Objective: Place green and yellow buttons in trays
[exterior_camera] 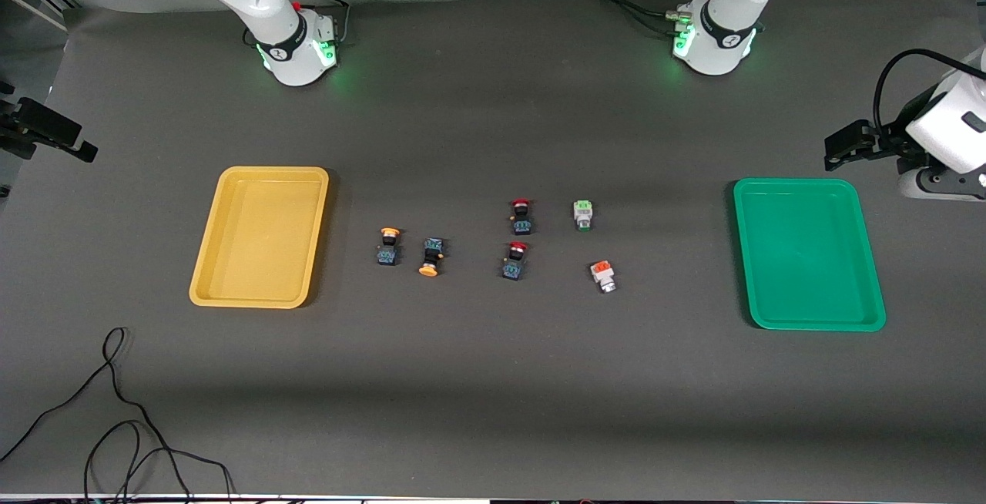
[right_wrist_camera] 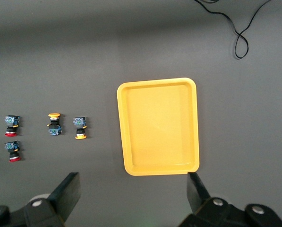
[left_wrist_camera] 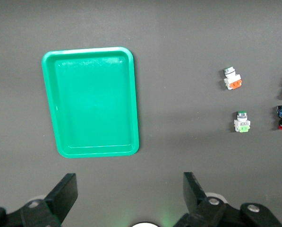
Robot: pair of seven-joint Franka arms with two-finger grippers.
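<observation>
Two yellow-capped buttons on dark bodies (exterior_camera: 390, 246) (exterior_camera: 431, 257) lie beside the yellow tray (exterior_camera: 258, 238). A grey button with a green cap (exterior_camera: 583, 214) and, nearer the front camera, a grey one with an orange base (exterior_camera: 602, 276) lie toward the green tray (exterior_camera: 809, 257). Both trays hold nothing. High over the table by its base, my left gripper (left_wrist_camera: 130, 182) is open and empty, and its view takes in the green tray (left_wrist_camera: 91, 101) and both grey buttons (left_wrist_camera: 242, 122) (left_wrist_camera: 232, 79). My right gripper (right_wrist_camera: 133, 182) hangs open and empty too, its view taking in the yellow tray (right_wrist_camera: 159, 125).
Two red-capped dark buttons (exterior_camera: 521, 216) (exterior_camera: 514, 260) lie between the yellow-capped and grey ones. A loose black cable (exterior_camera: 115, 411) curls near the front edge at the right arm's end. My left arm hangs past the green tray.
</observation>
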